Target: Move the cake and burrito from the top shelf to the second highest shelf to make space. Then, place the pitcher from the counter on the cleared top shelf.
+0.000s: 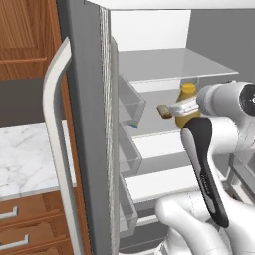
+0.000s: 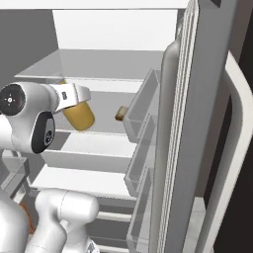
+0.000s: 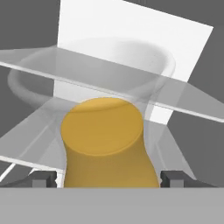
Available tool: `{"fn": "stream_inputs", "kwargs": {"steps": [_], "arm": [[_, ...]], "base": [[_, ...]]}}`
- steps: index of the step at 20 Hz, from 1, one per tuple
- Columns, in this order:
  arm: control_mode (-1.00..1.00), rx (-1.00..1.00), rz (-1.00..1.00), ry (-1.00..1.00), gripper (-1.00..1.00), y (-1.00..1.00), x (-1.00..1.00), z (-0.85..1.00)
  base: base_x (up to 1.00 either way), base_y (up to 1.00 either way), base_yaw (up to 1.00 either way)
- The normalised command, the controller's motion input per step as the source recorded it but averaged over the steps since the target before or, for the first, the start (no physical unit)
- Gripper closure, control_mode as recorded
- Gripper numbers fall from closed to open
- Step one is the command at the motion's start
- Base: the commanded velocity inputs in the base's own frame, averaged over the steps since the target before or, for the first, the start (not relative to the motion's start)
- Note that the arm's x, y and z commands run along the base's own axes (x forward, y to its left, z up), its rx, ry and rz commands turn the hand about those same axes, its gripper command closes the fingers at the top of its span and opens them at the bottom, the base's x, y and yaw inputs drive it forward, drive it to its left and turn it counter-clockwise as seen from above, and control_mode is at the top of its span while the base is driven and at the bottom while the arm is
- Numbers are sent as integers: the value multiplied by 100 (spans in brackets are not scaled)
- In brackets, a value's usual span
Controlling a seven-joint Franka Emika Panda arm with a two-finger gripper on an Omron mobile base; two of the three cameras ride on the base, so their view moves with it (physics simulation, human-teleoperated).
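Observation:
The yellow-orange pitcher hangs tilted inside the open fridge. My gripper (image 1: 188,110) (image 2: 79,111) (image 3: 109,177) is shut on its wide body, one finger on each side. Its neck reaches up to just under the front edge of the top shelf (image 1: 169,62) (image 2: 99,64) (image 3: 109,83), whose surface is bare. On the second highest shelf (image 1: 159,124) (image 2: 106,108) the burrito (image 1: 163,110) (image 2: 120,113) lies beside the pitcher. The cake (image 1: 133,123) shows at that shelf's front corner near the door. The marbled counter (image 1: 25,154) lies left of the fridge.
The open fridge door (image 1: 82,124) (image 2: 197,128) carries clear bins (image 1: 130,102) (image 2: 141,111) that jut toward the shelves. Lower shelves (image 1: 159,177) (image 2: 84,178) sit under the arm. Wooden drawers (image 1: 25,224) are below the counter.

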Motion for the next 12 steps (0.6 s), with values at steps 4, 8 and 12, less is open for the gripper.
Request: {"fn": "stream_inputs", "kwargs": {"steps": [4,8,12], "arm": [[-100,13,0,0,100,0,0,32],[-100,17,2,0,100,0,0,16],[-100,10,1,-13,100,0,0,37]], "base": [[0,0,0],[0,0,0],[0,0,0]]}}
